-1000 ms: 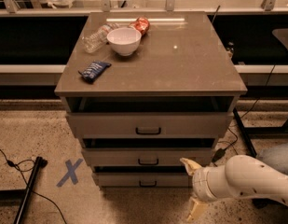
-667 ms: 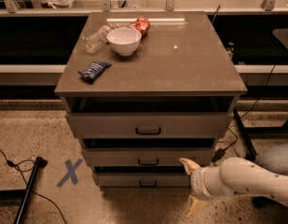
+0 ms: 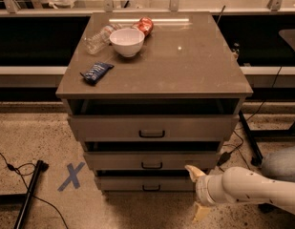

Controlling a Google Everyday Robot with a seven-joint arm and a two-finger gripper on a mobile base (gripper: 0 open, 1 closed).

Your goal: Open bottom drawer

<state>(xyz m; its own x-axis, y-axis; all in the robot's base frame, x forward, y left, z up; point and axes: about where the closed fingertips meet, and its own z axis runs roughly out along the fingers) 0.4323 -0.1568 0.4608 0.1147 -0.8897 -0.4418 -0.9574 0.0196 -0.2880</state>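
We're not pulling yet: bottom drawer (image 3: 132, 182) is looking shut, gripper (image 3: 194, 192) is sitting at 3 o'clock of its handle (image 3: 151, 188), fingers spread wide and empty. Grasp and pull are remaining.

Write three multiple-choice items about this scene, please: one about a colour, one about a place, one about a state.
1. What colour is the bowl on the cabinet top?
A. blue
B. white
C. red

2. Where is the gripper?
A. on the cabinet top
B. beside the bowl
C. low, beside the right end of the bottom drawer

3. In what state is the gripper?
A. open, holding nothing
B. shut on the bottom drawer's handle
C. shut on the bowl

Answers:
1 B, the bowl is plainly white.
2 C, the gripper hangs near the floor at that drawer's right end.
3 A, its fingers stand apart with nothing between them.
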